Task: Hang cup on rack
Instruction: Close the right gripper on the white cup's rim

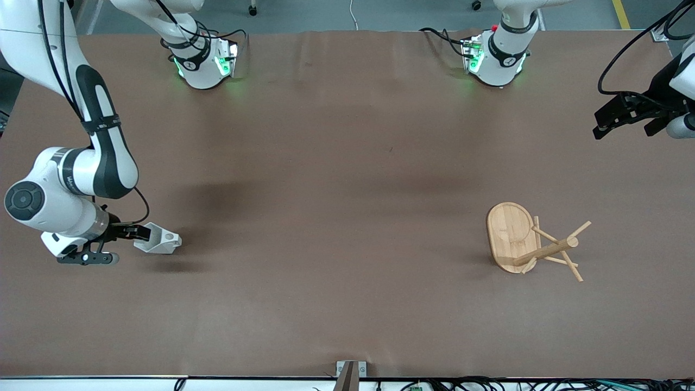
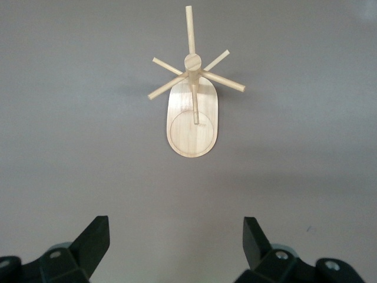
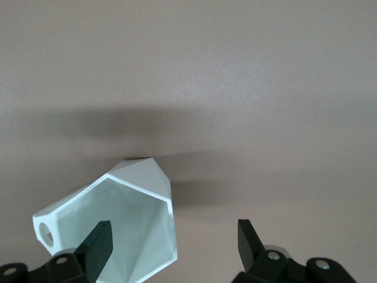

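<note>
1. Front view shows the brown desk (image 1: 336,163) with the cup (image 1: 158,240) toward the right arm's end and the rack (image 1: 535,243) toward the left arm's end, the two well apart
2. Right tool (image 1: 142,233) is down at the cup; in the right wrist view its fingers (image 3: 97,247) are spread, one fingertip inside the cup's (image 3: 121,227) open mouth and the other outside, clear of the wall
3. The white faceted cup stands upright on the desk, its mouth toward the right tool; its flat tab handle with the round hole shows at the rim in both views
4. The rack stands upright on its oval bamboo base, with a central post and thin pegs sticking outward; nothing hangs on any peg
5. Left tool (image 1: 624,117) waits in the air over the desk's edge at the left arm's end; in the left wrist view its fingers (image 2: 94,242) are spread wide and hold nothing, and the rack (image 2: 192,112) shows between them farther off
</note>
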Action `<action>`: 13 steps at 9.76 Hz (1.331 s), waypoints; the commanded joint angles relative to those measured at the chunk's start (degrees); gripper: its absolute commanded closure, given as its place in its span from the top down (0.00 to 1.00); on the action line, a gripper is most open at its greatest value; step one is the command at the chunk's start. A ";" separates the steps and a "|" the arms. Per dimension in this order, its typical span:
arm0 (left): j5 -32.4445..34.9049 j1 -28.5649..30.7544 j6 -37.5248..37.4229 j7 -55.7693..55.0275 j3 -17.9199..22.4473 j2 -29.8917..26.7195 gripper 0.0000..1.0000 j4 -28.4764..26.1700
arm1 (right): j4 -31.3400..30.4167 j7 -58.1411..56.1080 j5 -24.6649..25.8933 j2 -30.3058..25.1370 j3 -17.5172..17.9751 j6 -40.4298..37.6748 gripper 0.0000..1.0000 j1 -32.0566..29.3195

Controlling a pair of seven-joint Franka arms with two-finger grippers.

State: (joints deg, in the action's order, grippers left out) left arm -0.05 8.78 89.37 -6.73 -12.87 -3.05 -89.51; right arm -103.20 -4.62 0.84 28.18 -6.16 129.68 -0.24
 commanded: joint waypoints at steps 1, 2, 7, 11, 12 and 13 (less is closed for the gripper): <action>0.93 0.10 -0.34 0.66 -0.23 0.41 1.00 -1.28 | -0.51 -5.27 -5.11 0.65 0.62 0.84 0.81 -1.16; 0.93 0.19 -0.34 0.75 -0.23 0.41 1.00 -1.28 | -0.51 -8.53 -8.45 1.00 0.53 0.84 0.69 -2.21; 0.93 0.01 -0.34 0.58 -0.23 0.68 1.00 -1.20 | -0.51 -9.97 -9.10 0.92 0.53 0.23 0.00 -2.31; 0.93 0.10 -0.34 0.49 -0.23 0.68 1.00 -1.20 | -0.07 -9.44 -15.22 -1.19 0.62 -2.93 0.00 -1.61; 0.93 0.10 -0.34 0.49 -0.23 0.68 1.00 -1.20 | 0.36 -9.27 -17.17 -1.80 0.62 -4.42 0.00 -1.00; 0.93 0.10 -0.34 0.66 -0.23 0.68 1.00 -1.20 | 0.46 -9.26 -21.01 -2.51 0.62 -5.39 0.00 -0.47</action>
State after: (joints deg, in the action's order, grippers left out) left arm -0.05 8.82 89.37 -6.73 -12.87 -2.98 -89.51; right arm -102.02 -13.75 -16.33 28.08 -5.68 125.98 -1.27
